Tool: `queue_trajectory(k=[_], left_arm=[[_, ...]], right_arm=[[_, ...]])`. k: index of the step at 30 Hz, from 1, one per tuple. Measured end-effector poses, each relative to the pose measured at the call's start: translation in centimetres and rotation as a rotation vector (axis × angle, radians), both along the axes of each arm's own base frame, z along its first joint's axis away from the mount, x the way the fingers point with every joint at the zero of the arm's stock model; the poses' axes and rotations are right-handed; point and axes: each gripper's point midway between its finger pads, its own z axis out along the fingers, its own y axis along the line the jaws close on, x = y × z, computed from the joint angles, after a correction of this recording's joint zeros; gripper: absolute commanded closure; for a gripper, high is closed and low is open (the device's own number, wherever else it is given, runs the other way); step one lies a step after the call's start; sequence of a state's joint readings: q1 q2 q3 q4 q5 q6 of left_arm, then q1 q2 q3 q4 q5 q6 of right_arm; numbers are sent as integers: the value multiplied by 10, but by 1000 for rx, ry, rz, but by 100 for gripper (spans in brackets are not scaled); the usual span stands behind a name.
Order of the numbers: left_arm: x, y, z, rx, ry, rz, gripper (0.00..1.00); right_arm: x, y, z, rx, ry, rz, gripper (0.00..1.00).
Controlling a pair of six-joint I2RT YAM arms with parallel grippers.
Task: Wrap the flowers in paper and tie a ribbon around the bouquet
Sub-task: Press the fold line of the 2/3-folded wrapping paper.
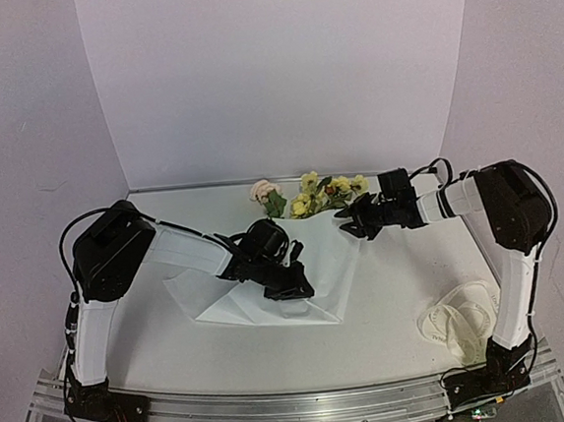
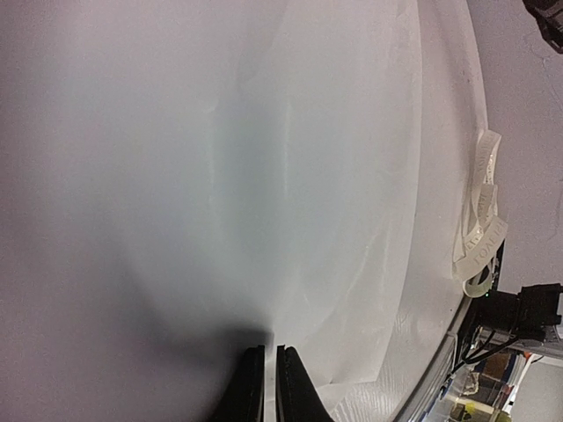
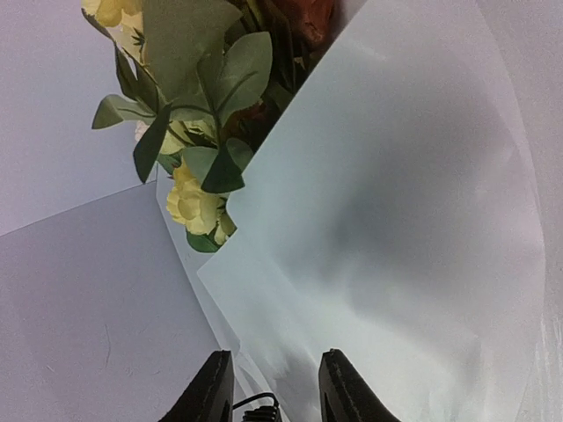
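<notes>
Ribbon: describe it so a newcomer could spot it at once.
Look at the table's near right corner, beside the right arm's base. The ribbon lies there in a loose off-white coil, narrow and looping, unlike the broad white paper mid-table.

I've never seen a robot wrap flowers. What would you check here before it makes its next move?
1. Left gripper pinching the paper: ok, jaws shut on a thin fold.
2. Right gripper gripping the paper: not ok, jaws apart, sheet just ahead.
3. Flowers poking out past the paper's top edge: ok.
4. Pink rose tucked in with the rest: cannot tell.
5. Ribbon clear of the paper: ok, lying apart on the table.
</notes>
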State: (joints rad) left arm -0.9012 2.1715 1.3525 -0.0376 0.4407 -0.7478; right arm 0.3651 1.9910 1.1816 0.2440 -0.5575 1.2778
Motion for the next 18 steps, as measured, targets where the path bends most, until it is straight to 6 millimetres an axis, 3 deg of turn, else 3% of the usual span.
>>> queue_trajectory(k=[9,18], left_arm=[[0,1,-1,10,-1,-4,92],[0,1,-1,10,-7,-7,92]], right_arm=[[7,-14,-51,-5,110,-70,70],[25,-52,-65,8,143,-181,70]])
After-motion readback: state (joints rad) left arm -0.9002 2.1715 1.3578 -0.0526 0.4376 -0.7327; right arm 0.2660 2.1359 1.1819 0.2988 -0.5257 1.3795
